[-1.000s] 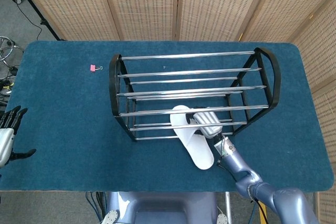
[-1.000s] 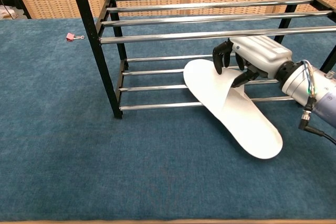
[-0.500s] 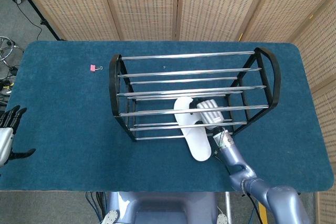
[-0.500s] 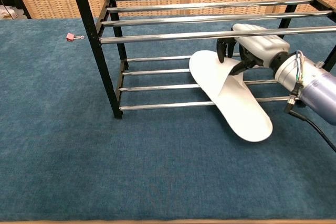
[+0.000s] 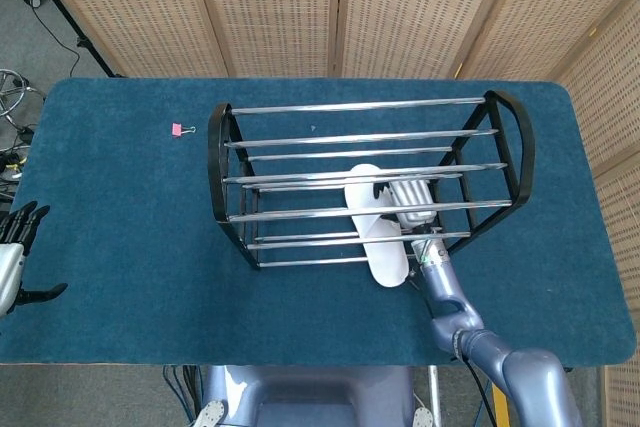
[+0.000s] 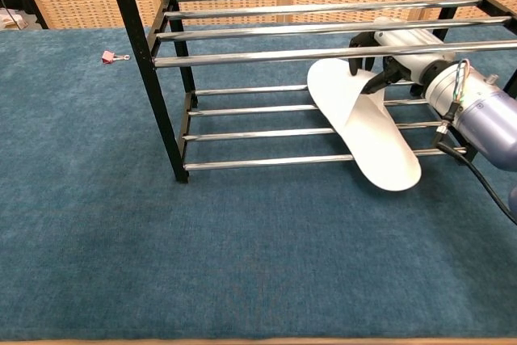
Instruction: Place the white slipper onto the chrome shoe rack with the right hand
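Observation:
The white slipper (image 5: pixel 375 227) (image 6: pixel 363 123) lies slanted across the lower rails of the chrome shoe rack (image 5: pixel 365 137) (image 6: pixel 242 58), toe inside under the upper rails, heel sticking out past the front rail. My right hand (image 5: pixel 408 200) (image 6: pixel 396 52) reaches into the rack between the tiers and grips the slipper's strap near the toe. My left hand (image 5: pixel 15 247) hangs at the table's left edge in the head view, fingers spread, holding nothing.
A small pink binder clip (image 5: pixel 181 129) (image 6: pixel 111 56) lies on the blue table cloth (image 5: pixel 120 227) left of the rack. Woven screens stand behind the table. The rack's black end frames (image 5: pixel 222 177) flank the rails.
My right hand has pushed the slipper farther into the rack and to the right. Its toe now sits under the upper rails, with less of the heel overhanging the front.

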You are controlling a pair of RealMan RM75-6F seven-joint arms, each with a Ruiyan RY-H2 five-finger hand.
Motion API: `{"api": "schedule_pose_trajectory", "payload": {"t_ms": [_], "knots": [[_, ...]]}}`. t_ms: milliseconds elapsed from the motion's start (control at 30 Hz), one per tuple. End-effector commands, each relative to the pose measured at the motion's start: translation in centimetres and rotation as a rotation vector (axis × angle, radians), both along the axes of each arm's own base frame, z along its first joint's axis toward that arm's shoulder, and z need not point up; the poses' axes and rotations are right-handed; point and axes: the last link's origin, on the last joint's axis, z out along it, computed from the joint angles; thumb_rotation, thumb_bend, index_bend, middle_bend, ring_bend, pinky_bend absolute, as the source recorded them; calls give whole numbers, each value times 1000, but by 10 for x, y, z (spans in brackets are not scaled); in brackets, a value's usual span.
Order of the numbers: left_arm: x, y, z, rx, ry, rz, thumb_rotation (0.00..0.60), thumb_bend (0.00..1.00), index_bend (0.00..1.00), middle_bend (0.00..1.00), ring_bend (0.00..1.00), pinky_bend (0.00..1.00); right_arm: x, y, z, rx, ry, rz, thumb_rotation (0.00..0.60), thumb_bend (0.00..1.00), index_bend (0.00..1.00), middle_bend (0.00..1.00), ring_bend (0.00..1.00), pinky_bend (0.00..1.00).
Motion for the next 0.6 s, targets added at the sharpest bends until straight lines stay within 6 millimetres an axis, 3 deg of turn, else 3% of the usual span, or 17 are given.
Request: {"api": "schedule_pose_trajectory", "payload": {"t_ms": [33,167,233,333,400,500,600], "knots": [[0,0,0,0,-1,1,600,0,0,0,0,0,1,-1,1,-7,-6,-5,600,363,611,551,498,617],[0,0,1,2,-4,2,600,0,0,0,0,0,3,-5,1,-15,-29,-33,600,363,595,543,494,615],[0,-1,2,5,-9,2,600,0,0,0,0,0,2,-6,-5,38,-38,-50,600,363,510,476,439,583],[0,-1,2,3,-12,4,600,0,0,0,0,0,-2,-6,-8,125,-56,-80,600,267,241,241,223,435],[0,-1,2,1,-12,3,600,0,0,0,0,0,-3,-6,-7,134,-56,-89,600,133,101,109,86,316],[1,-2,3,5,-13,0,600,0,0,0,0,0,-1,-4,-6,146,-56,-96,600,108,62,47,9,241],[1,-2,3,5,-15,0,600,0,0,0,0,0,1,0,-3,145,-45,-84,600,108,64,33,0,229]]}}
